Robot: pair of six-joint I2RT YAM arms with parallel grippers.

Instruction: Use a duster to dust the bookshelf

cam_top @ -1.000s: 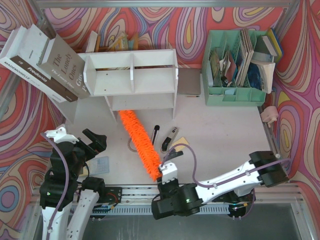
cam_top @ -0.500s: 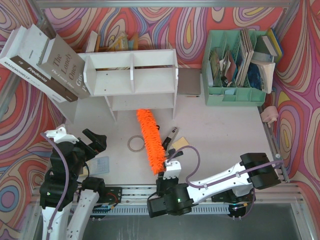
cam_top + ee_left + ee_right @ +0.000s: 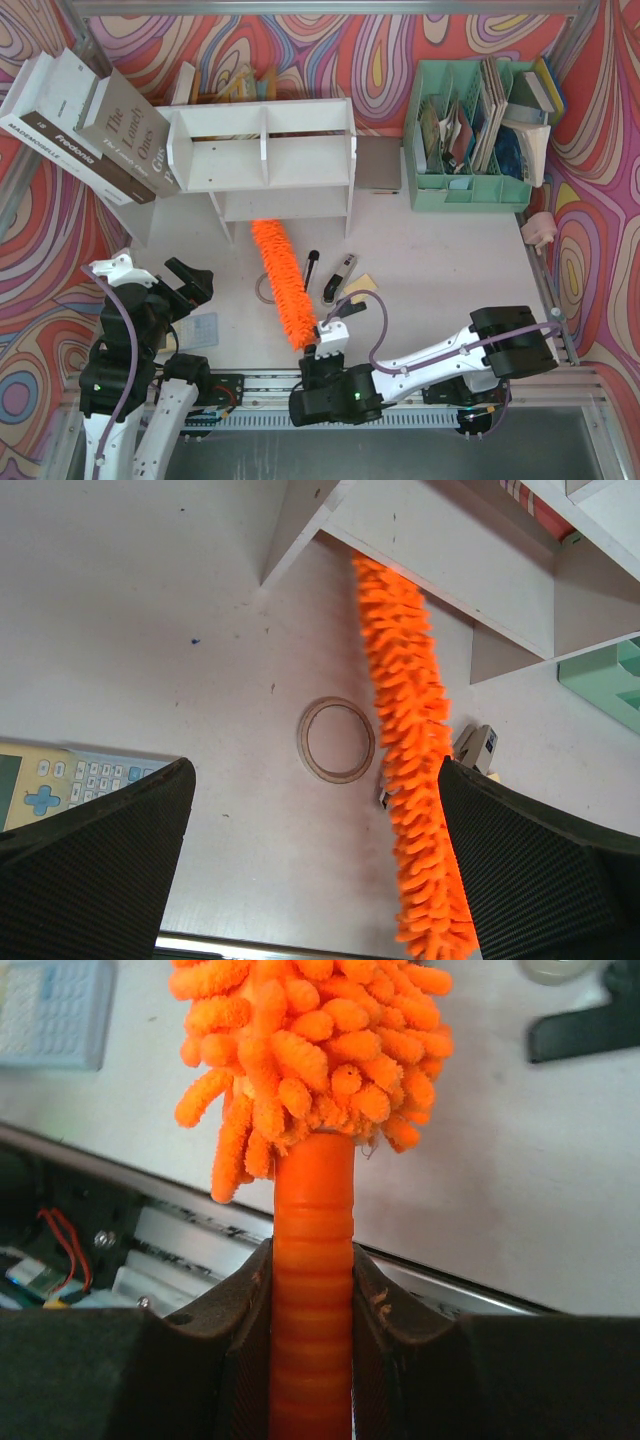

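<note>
Two dark fingers of the right gripper are pinching the ribbed orange plastic handle of the duster, the jaws narrowed tight against it on both sides. We are seeing the duster's head as a long, bright-orange band of stubby, shaggy microfibre strands. It is stretching on a slant from the near edge of the white table up to the bookshelf, where its far tip is meeting the front of the lower tier, left of centre. The bookshelf is showing smooth, flat white boards, with a thin upright divider splitting its upper tier in two. A thin, pale tape ring is lying flat just left of the duster; we cannot tell whether they are touching. The left gripper is hovering over the table's near left, its textured black fingers spread wide apart, near a flat calculator with pale keys.
</note>
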